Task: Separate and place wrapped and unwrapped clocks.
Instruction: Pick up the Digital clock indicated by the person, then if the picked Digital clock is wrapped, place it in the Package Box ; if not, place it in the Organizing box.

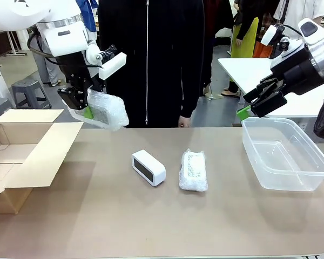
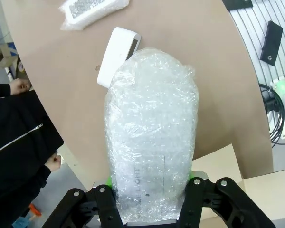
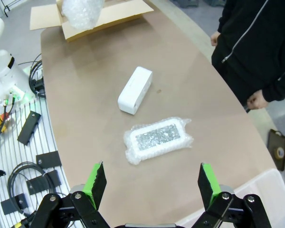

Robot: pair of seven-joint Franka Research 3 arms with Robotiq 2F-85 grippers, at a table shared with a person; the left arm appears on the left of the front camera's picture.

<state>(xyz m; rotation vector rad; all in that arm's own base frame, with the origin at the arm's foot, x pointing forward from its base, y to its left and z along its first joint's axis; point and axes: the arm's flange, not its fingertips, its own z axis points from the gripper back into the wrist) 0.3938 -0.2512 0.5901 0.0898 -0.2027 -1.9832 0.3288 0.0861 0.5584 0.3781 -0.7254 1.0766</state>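
Note:
My left gripper [image 1: 86, 110] hangs above the table's left side, shut on a bubble-wrapped clock [image 1: 105, 110]. In the left wrist view that wrapped clock [image 2: 152, 137] stands between my fingers and hides part of the table below. A bare white clock with a dark face [image 1: 148, 167] lies at the table's middle; it also shows as a white clock [image 2: 118, 57] and a white block [image 3: 135, 89]. To its right lies a second wrapped clock [image 1: 193, 170], seen again as a wrapped bundle [image 3: 156, 138]. My right gripper [image 1: 265, 96] is open, high above the right side, with nothing between its green pads [image 3: 97, 183].
An open cardboard box [image 1: 21, 148] sits at the left edge. A clear plastic tub [image 1: 283, 154] stands at the right. A person in a black jacket [image 1: 148, 59] stands at the far side, hands down by the table edge.

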